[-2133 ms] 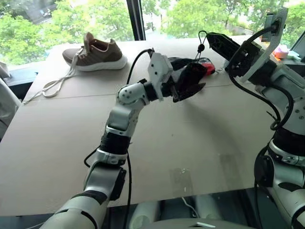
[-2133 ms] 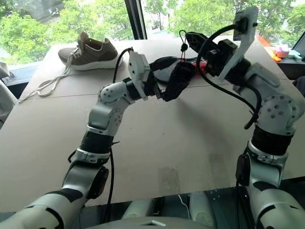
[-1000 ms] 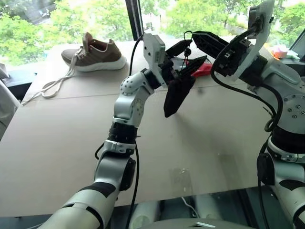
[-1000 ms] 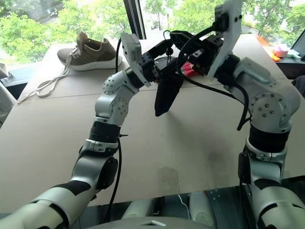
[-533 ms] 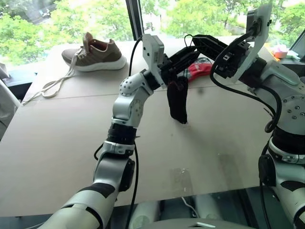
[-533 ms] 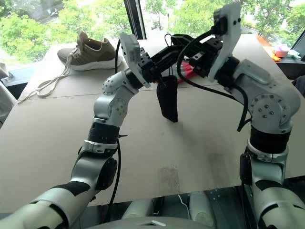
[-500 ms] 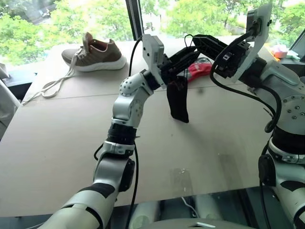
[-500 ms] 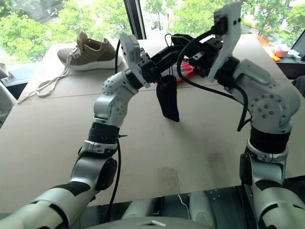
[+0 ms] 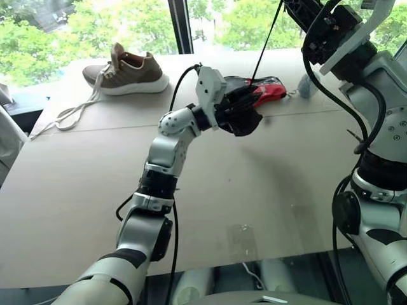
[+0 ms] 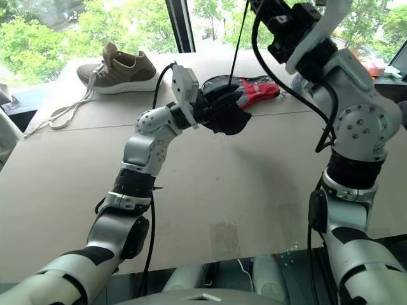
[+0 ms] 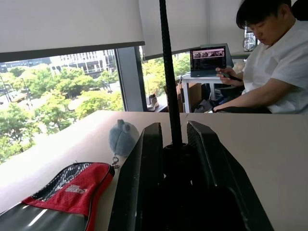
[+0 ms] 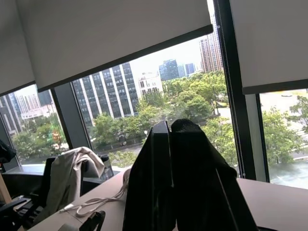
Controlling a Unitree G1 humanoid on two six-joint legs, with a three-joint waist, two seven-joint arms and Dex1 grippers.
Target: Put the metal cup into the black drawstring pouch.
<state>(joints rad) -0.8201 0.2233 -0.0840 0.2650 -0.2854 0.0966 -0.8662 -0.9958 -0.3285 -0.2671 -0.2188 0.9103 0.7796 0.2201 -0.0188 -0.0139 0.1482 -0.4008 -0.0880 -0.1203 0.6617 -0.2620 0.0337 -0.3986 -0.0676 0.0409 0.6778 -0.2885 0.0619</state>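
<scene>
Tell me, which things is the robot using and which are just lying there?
Job: soft black fabric drawstring pouch, in left gripper; its thin black cord, held by right gripper.
Lying about: brown lace-up shoe; black-grey-red racket-shaped case; grey fuzzy ball.

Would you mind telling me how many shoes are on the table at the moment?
1. A single brown shoe with loose white laces sits at the far left of the table, near the window. A second one could be hidden out of frame.
</scene>
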